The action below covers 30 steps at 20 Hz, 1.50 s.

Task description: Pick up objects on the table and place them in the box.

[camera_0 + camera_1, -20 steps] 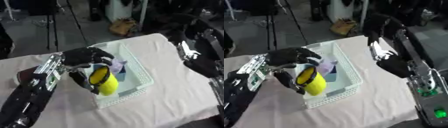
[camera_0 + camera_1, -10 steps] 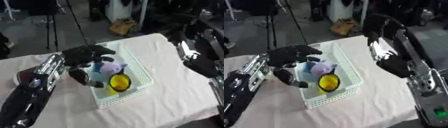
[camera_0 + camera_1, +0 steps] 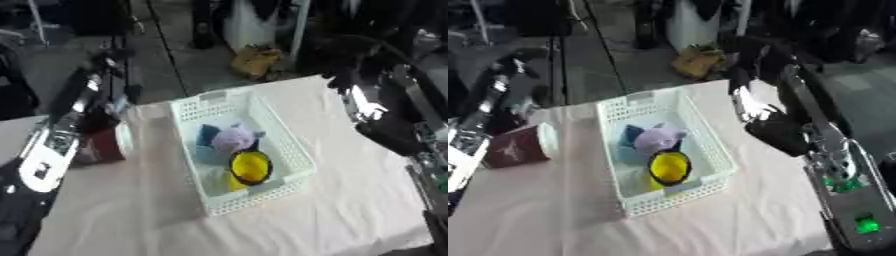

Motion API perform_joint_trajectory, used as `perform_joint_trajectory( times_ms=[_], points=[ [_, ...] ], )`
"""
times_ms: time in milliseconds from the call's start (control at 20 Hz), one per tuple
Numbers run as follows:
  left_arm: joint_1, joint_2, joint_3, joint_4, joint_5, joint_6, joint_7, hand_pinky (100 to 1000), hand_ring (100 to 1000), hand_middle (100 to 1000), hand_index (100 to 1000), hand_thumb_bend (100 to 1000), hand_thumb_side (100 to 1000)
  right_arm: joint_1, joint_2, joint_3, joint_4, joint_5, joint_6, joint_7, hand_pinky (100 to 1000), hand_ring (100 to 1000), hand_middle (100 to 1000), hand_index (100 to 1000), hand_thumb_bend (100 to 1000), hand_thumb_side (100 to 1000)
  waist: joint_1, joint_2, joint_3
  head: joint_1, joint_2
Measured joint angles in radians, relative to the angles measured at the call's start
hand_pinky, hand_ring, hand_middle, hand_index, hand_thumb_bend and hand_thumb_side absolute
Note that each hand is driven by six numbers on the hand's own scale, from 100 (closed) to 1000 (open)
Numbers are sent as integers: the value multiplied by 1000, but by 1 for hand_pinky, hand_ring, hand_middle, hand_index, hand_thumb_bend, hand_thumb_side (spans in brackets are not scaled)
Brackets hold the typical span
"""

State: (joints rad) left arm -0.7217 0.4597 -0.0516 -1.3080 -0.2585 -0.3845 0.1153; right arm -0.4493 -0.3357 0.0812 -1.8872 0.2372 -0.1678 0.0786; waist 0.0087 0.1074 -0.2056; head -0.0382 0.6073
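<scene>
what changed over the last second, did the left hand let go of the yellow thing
Yes. A second ago the left hand held the yellow object over the white basket; it let go, and the yellow object now lies in the basket beside the purple toy. The left arm has pulled back to the left, near the dark red cup. The basket, cup and right arm stayed put.

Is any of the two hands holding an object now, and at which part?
It cannot be told: the left hand is blurred above the dark red paper cup, and the right hand is empty.
</scene>
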Motion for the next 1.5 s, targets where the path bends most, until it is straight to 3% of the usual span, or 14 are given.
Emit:
perform_joint_trajectory(
  times_ms=[100,250,550,950,1500],
  points=[
    [72,47,49,-102,176,101,-9,576,871,806,947,372,998,14,-6,-8,8,3,2,-10,576,652,786,896,100,536,-1,-9,25,-11,7],
    [217,100,124,-226,350,205,-3,548,852,795,949,352,1000,32,-14,-22,17,10,6,-26,575,652,786,895,100,538,-2,-18,71,-21,15],
    [447,120,227,-340,496,315,-36,505,821,768,951,313,1000,56,-21,-47,33,23,12,-65,573,652,786,895,100,547,-2,-29,128,-20,33],
    [552,53,308,-418,527,350,-98,484,797,738,942,292,1000,67,-22,-66,39,34,17,-100,572,655,788,895,100,550,-3,-30,140,-9,64],
    [573,-1,319,-507,474,332,-150,488,793,735,939,300,973,71,-22,-69,39,38,21,-117,572,655,788,894,100,542,-5,-18,131,-9,68]
  ],
)
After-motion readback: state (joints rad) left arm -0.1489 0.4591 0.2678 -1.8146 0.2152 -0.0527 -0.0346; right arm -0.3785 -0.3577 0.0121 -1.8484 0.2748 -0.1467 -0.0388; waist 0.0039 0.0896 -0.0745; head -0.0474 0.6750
